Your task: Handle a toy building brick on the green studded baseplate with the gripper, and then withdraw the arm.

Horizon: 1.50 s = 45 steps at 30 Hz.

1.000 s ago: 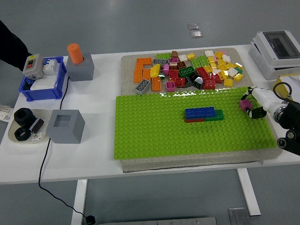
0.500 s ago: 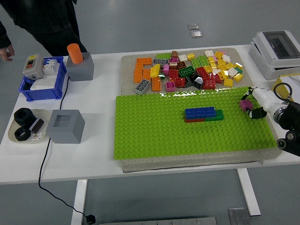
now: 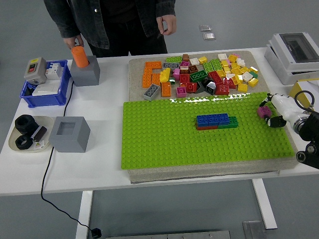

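Right hand (image 3: 271, 110) reaches in low over the green baseplate's (image 3: 164, 139) right edge, fingers pinching a magenta brick (image 3: 262, 111).

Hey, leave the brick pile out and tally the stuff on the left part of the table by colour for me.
Grey: 3, namely a block with an orange peg, a hollow block, a switch box.
Blue: 1, a bin.
Black: 4, three parts in a dish and a cable.
Total of these: 8.
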Each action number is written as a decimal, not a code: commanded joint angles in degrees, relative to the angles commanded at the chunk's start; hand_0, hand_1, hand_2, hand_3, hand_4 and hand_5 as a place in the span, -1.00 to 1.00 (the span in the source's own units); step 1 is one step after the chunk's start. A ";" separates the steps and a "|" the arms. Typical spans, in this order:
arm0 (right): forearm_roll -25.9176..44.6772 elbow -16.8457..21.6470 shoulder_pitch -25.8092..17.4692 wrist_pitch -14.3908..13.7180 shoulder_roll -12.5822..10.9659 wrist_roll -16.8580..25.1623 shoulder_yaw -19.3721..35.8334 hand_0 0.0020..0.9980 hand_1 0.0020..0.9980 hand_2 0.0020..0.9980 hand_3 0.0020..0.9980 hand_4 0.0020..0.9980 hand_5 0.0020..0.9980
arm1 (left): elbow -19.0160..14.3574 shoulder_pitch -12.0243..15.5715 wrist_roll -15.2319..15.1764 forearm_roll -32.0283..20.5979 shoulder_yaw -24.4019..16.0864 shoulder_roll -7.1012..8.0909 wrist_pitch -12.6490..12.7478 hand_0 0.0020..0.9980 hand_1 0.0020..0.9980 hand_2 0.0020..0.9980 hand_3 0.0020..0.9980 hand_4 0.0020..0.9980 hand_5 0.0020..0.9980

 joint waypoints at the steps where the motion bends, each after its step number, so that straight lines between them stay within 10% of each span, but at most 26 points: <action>1: -0.20 0.06 -0.08 -0.11 -0.06 -0.09 0.34 1.00 0.94 0.93 -0.07 0.15 -1.00 | 0.00 0.03 0.01 0.06 -0.05 -0.02 0.01 0.70 0.79 0.69 0.24 0.80 -0.13; 25: -14.53 10.52 -10.22 -2.40 2.40 -9.73 21.26 1.00 0.94 0.93 -0.06 0.16 -1.00 | 0.02 0.83 0.11 0.91 -0.72 -0.44 0.14 0.70 0.79 0.69 0.24 0.80 -0.13; 45: -16.98 14.48 -16.83 -3.34 5.12 -10.46 25.00 1.00 0.94 0.93 -0.05 0.18 -1.00 | 0.04 0.86 0.04 0.47 -0.45 -0.32 0.07 0.70 0.79 0.69 0.24 0.80 -0.14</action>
